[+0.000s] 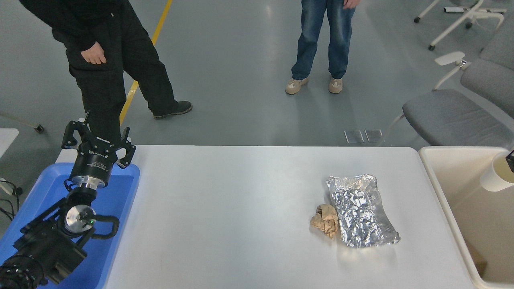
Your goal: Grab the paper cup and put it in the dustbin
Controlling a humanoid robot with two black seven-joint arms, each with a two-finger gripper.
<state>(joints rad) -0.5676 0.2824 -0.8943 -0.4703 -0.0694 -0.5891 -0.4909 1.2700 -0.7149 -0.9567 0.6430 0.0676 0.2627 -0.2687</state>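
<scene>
Over the dustbin point(435, 192), at its far right side, the paper cup point(497, 172) hangs tilted, held by the right gripper point(510, 160), which is mostly out of frame, so I cannot tell how it grips. The cup looks light, thin-walled and easily crushed; a gentle pinch near the stiffer rolled rim seems safest. Far left of the dustbin, the left gripper point(98, 140) rests over a blue tray point(124, 200), fingers point(127, 150) spread.

Foil tray point(361, 210), paper wad point(325, 220) mid-table.

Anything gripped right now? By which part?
Small cream-white paper cup at the right gripper, near its rim, over the beige plastic dustbin; hold itself is cut off. Left gripper empty.
</scene>
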